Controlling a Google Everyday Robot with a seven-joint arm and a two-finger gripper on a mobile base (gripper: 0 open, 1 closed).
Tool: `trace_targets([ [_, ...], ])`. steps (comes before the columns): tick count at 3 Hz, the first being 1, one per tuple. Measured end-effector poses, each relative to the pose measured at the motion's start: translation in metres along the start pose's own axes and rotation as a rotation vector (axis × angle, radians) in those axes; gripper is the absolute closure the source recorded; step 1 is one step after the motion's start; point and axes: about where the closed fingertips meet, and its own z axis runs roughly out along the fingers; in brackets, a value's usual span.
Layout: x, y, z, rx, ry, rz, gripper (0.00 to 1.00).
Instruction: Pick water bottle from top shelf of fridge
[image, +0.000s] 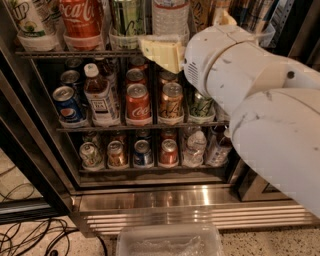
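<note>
gripper (162, 52) at the front rail of the top shelf (75, 52), just below the water bottle (170, 17)

the water bottle stands on the top shelf of the fridge (150, 200), between a green can (126, 20) and the bulky white arm (250, 90), with a red cola can (80, 20) further left. the cream gripper overlaps the rail right under the bottle's ribbed base; whether it is spread or closed, or touching the bottle, i cannot tell. short cans fill the lower racks.

The speckled floor (265, 242) carries the fridge (190, 200), black cables (30, 235) near left and a clear plastic tub (170, 242) near centre. The gripper (161, 52) hangs at the top shelf (75, 52) rail.
</note>
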Motion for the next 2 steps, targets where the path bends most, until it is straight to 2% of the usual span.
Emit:
trace_targets([
  [2, 0.0082, -0.0102, 0.0062, 0.024, -0.028, -0.074, 0.13],
])
